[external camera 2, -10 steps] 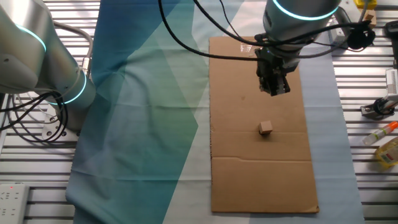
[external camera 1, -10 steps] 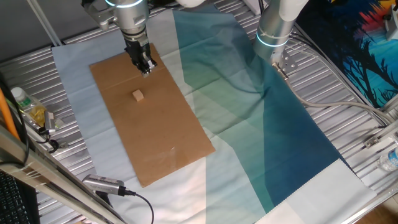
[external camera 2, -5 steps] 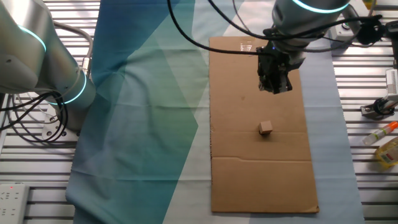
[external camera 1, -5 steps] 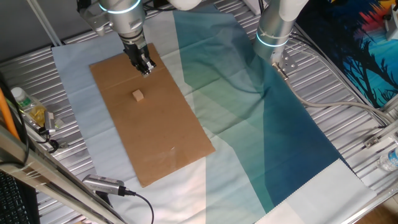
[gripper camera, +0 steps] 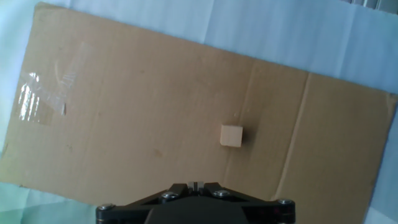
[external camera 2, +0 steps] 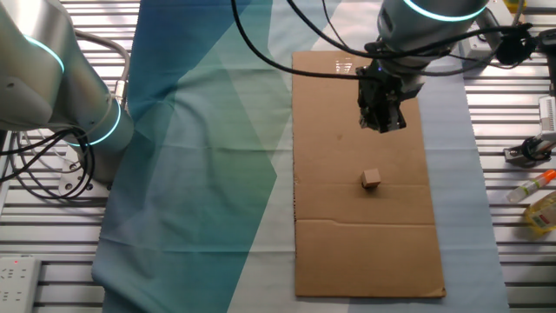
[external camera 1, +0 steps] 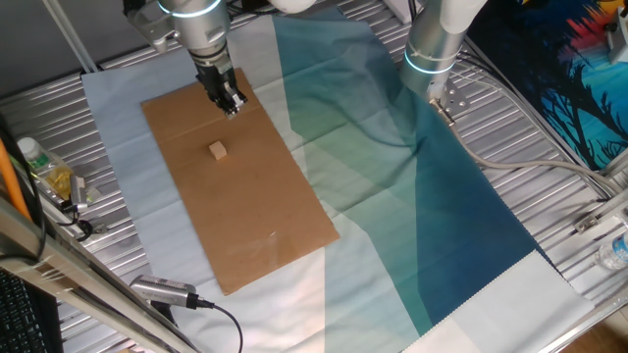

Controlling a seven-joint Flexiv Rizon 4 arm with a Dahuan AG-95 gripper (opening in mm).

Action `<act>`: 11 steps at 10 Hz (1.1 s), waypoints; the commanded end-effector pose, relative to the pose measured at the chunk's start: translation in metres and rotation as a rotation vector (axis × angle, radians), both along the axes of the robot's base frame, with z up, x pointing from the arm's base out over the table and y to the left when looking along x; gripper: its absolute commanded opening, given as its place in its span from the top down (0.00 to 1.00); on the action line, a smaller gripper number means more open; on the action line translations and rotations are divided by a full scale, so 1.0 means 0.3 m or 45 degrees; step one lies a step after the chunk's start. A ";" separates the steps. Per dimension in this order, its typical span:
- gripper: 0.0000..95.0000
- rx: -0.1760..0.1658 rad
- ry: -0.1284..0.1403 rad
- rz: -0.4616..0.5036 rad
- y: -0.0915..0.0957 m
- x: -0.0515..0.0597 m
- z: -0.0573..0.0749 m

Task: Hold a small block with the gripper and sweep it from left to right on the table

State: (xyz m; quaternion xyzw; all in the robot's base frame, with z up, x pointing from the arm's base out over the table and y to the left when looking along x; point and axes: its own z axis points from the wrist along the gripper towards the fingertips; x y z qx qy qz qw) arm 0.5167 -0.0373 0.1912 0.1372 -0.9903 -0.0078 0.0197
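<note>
In one fixed view, the gripper (external camera 1: 230,106), narrow and black at the end of a silver arm with a cyan ring, hangs over the far end of a brown cardboard sheet (external camera 1: 265,216). The small block (external camera 1: 217,150), a pale tan wooden cube, sits alone on the sheet, apart from the gripper and nearer the camera than the fingertips, so any reach for it would run down the length of the sheet toward the viewer. The jaws look close together here, though the gap is too small to judge. The table (external camera 1: 530,304) is ribbed silver metal under pale blue and teal cloth. In the other fixed view, the gripper (external camera 2: 383,124) points down over the upper part of the cardboard sheet (external camera 2: 347,252), and the small block (external camera 2: 371,179) lies below it in the picture, slightly to the left, nothing between them. The cube has no long axis, and its faces sit slightly askew to the sheet's edges. A crease crosses the cardboard just beyond the block. In the hand view, the dark gripper (gripper camera: 194,186) shows at the bottom edge, with its fingertips together, so I can tell the jaws stand closed. The small block (gripper camera: 231,135) rests ahead and a little right, matte and square-edged, on flat cardboard bearing a shiny strip of tape (gripper camera: 37,99).
</note>
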 end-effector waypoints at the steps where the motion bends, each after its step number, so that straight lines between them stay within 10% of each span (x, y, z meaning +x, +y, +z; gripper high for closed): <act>1: 1.00 0.002 -0.001 0.011 -0.023 0.015 -0.037; 11: 1.00 0.056 -0.035 0.020 -0.090 0.072 -0.219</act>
